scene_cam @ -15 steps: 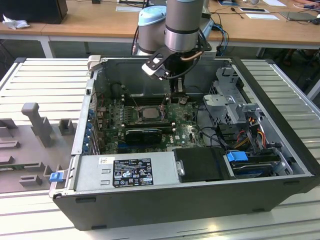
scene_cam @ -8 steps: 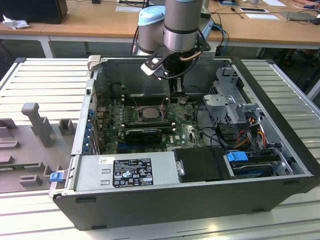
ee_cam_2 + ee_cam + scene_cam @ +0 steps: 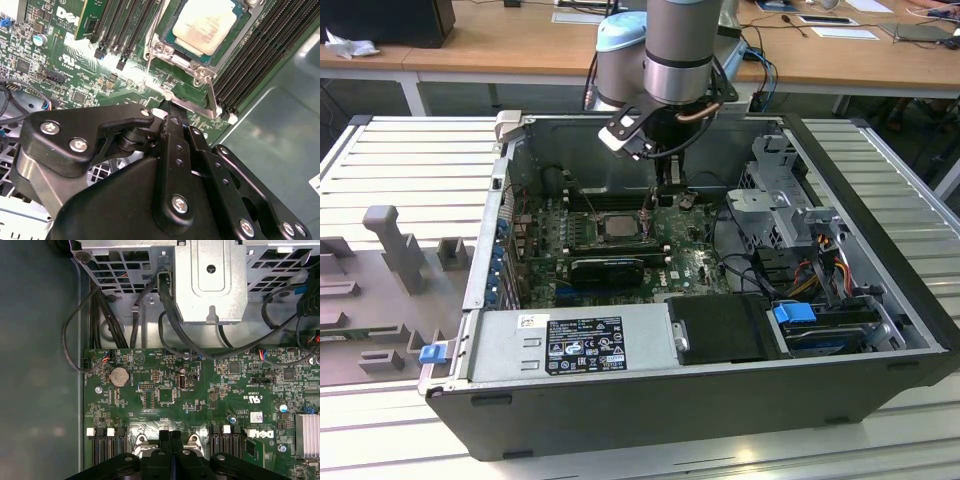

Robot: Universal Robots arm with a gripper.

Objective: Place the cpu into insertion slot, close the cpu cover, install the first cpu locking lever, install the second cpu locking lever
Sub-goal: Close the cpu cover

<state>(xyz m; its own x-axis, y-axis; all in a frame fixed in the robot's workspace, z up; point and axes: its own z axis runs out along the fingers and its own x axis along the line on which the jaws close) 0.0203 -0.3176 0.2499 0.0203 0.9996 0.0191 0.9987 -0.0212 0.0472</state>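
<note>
The cpu (image 3: 202, 22) with its dull silver top lies flat in the insertion slot (image 3: 619, 225), near the middle of the green board. The silver cpu cover (image 3: 201, 76) lies down flat around the chip. Thin wire locking levers (image 3: 214, 100) run along the socket's sides. My gripper (image 3: 170, 107) reaches down into the case, fingers pressed together, its tip right at the lever end beside the socket's edge. In the first wrist view the shut fingers (image 3: 165, 437) point at the socket's metal edge. The exterior view has the gripper (image 3: 653, 208) just to the right of the chip.
Black memory slots (image 3: 260, 50) flank the socket. A long black card (image 3: 607, 268) lies in front of it. A metal drive cage (image 3: 210, 280) and black cables (image 3: 170, 315) stand close by. The case walls (image 3: 880, 250) and power supply (image 3: 570, 345) hem in the board.
</note>
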